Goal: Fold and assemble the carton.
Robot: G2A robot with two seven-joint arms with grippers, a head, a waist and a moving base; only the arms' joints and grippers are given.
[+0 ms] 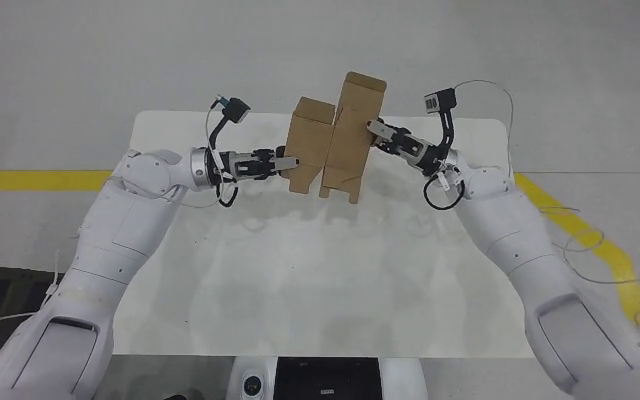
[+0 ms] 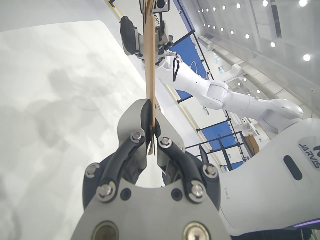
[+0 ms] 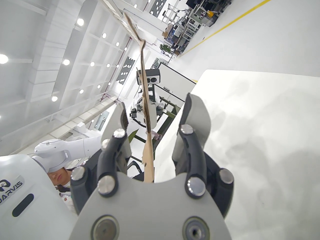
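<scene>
Carton (image 1: pixel 340 130) aloft, left hand (image 2: pixel 151 121) clamping edge, right hand (image 3: pixel 156 109) spread, maybe touching

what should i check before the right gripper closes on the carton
1. Left gripper clamped on the carton: ok, jaws shut on its edge.
2. Right gripper holding it: not ok, jaws open.
3. Carton edge inside the right gripper's gap: ok, it runs between the fingers, roughly midway.
4. Carton opened into a box: not ok, both wrist views show it edge-on as a thin flat sheet.
5. Carton lifted off the table: ok, it is held up clear of the top.
</scene>
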